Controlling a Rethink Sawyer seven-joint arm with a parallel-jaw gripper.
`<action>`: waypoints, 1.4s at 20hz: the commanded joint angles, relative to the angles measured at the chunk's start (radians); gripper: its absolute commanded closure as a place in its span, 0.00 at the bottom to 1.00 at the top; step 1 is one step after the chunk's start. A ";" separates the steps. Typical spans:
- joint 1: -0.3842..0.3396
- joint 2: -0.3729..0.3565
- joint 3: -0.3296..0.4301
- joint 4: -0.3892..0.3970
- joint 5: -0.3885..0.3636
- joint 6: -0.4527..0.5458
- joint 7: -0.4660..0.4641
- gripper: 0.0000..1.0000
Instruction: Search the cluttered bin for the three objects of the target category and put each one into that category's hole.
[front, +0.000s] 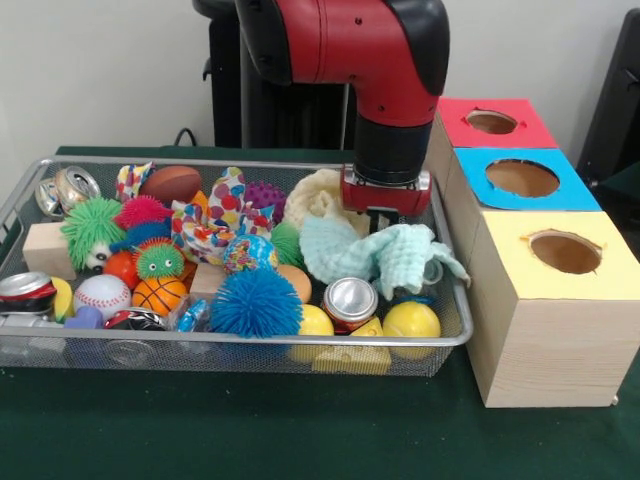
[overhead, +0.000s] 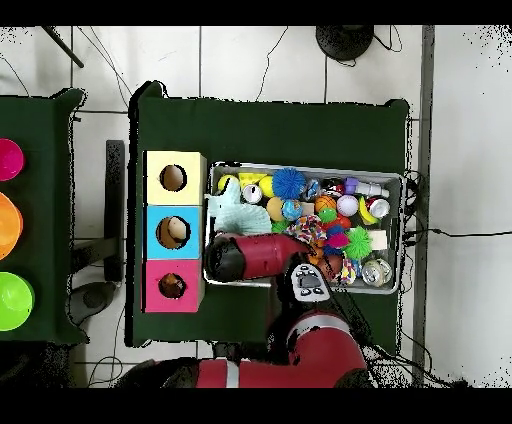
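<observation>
1. You see the wire-mesh bin filling the left and middle of the front view, resting on the green tabletop. In the overhead view the bin sits right of centre.
2. The red and black arm comes down from the top centre of the front view, and its gripper hangs low over the right end of the bin.
3. You cannot tell from either view whether the fingers are released or clenched; they are hidden against the cloth below.
4. A pale green cloth lies crumpled directly under the gripper, with a cream fluffy piece just to its left.
5. A drinks can stands in front of the cloth, flanked by yellow balls along the bin's lower rim.
6. A blue spiky ball sits lower centre in the bin; a small basketball and a baseball lie to its left.
7. A green spiky ball rests at the left, beside a wooden block.
8. At the right of the front view stand three wooden boxes just beside the bin, each with a round hole: the yellow-topped box lowest, the blue-topped box above it, the red-topped box uppermost.
</observation>
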 joint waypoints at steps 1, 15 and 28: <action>-0.089 -0.100 0.069 -0.044 0.018 0.212 -0.050 1.00; -0.198 -0.087 0.180 -0.179 -0.065 0.392 -0.175 1.00; -0.292 -0.147 0.218 -0.180 -0.097 0.468 -0.277 1.00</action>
